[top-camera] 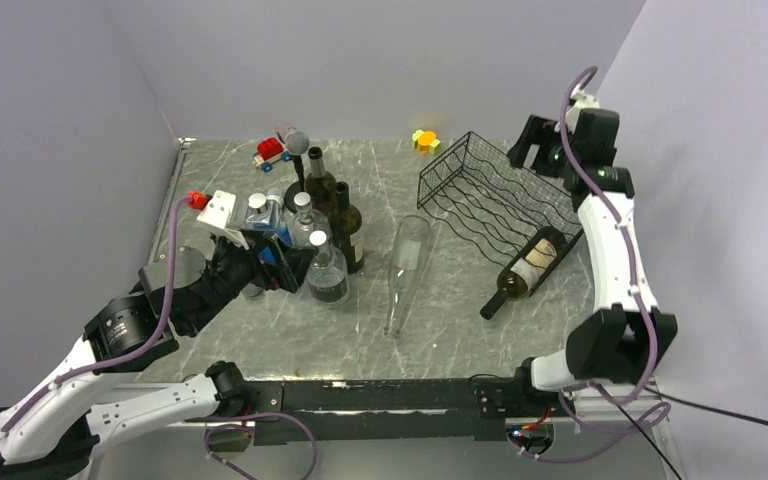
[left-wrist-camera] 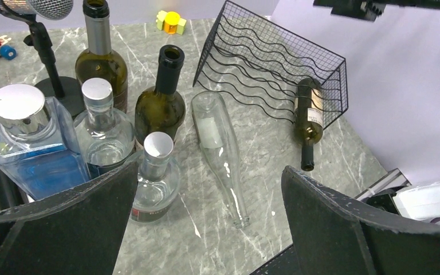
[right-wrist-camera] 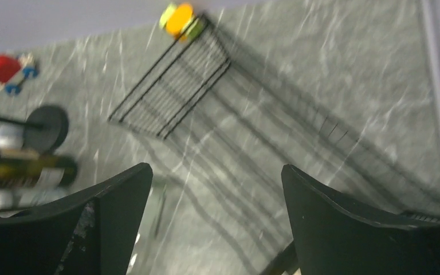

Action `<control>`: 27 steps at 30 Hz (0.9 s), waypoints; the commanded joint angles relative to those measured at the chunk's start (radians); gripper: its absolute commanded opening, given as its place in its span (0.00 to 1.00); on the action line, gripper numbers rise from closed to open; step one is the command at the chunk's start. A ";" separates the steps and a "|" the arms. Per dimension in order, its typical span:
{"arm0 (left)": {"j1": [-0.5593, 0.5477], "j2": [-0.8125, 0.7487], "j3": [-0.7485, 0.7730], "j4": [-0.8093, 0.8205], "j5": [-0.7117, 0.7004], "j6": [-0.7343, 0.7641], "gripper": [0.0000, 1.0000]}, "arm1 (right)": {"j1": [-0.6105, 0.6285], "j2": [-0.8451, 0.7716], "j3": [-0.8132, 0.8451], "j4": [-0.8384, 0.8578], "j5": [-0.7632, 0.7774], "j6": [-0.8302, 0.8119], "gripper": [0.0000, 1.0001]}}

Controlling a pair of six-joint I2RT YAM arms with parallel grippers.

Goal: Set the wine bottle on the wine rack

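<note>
Grey marbled tabletop [top-camera: 440, 340] is enclosed by pale lavender walls [top-camera: 360, 60]. At the right rear the wine rack [top-camera: 480, 185] is seen: a black box of thin wire with wavy, scalloped tiers, wide enough for several bottles side by side. The wine bottle [top-camera: 532, 262] is laid on its side in the lowest tier at the rack's near end. It is of dark green glass with a pale label around its body, and its neck projects out past the wire towards the near edge of the table. A clear bottle [top-camera: 407, 270] is laid flat on the table, left of the rack and apart from it. Further left a cluster of upright bottles [top-camera: 320, 225] is gathered, dark and clear.

The left gripper [left-wrist-camera: 209, 172] is held high just beside that cluster, its jaws spread wide with nothing between them. The right gripper [right-wrist-camera: 216, 169] is raised above the rack's far end, its jaws likewise parted widely and nothing grasped; its wrist view is blurred.
</note>
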 commanded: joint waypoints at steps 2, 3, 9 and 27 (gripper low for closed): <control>-0.002 0.020 -0.028 0.080 0.044 -0.007 0.99 | 0.112 -0.189 -0.177 -0.131 0.084 0.087 0.84; -0.002 0.028 -0.032 0.084 0.051 -0.010 0.99 | 0.145 -0.212 -0.218 -0.155 0.101 0.105 0.82; -0.003 0.055 -0.079 0.110 0.080 -0.042 0.99 | 0.252 -0.370 -0.395 -0.245 0.211 0.234 0.70; -0.003 0.186 -0.208 0.257 0.228 -0.167 0.99 | 0.344 -0.634 -0.794 -0.372 0.390 0.503 0.69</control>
